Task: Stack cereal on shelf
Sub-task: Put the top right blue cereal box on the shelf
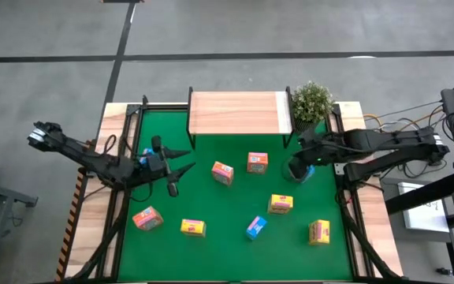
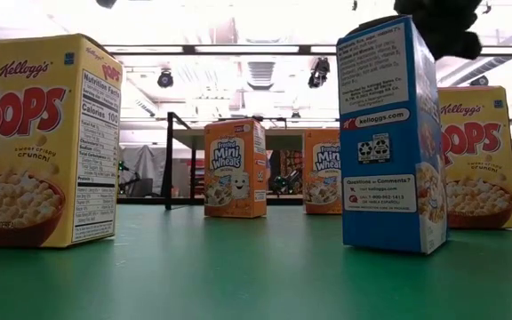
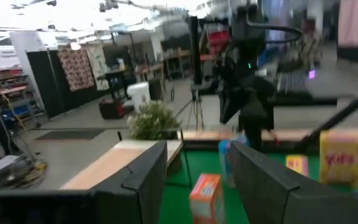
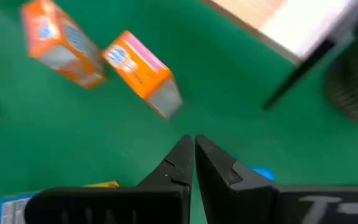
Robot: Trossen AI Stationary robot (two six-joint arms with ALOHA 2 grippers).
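High view: the green mat [image 1: 235, 252] is the biggest thing, and it covers the middle of the table. The wooden shelf [image 1: 239, 112] stands at the far edge of the mat. Nothing sits on it.

The left arm [image 1: 85, 158] reaches in high from the left side, stretched out long and nearly flat. The left pincer [image 1: 183, 172] is at its end and points across the mat. Its two fingers are partly spread like a V, and nothing is between them. The shelf is just past this pincer, a bit to one side.

The right arm [image 1: 385, 146] comes in from the right side and bends down at the wrist. The right pincer [image 1: 293, 172] points down at the mat. Its fingers are pressed together and hold nothing. The near corner of the shelf is close to this pincer. The small green plant [image 1: 312, 101] stands just beside that end of the shelf, behind the right pincer.

A blue box [image 1: 307, 175] lies right under the right pincer, poking out from below it. Two orange boxes [image 1: 222, 172] [image 1: 258, 162] stand between the two pincers. Another blue box [image 1: 146, 154] shows beside the left wrist, behind the left pincer.

The other boxes lie on the near part of the mat, well apart from both pincers: an orange box [image 1: 147, 218], a yellow box [image 1: 193, 228], a blue box [image 1: 256, 227], a yellow box [image 1: 280, 203] and one more yellow box [image 1: 319, 232].
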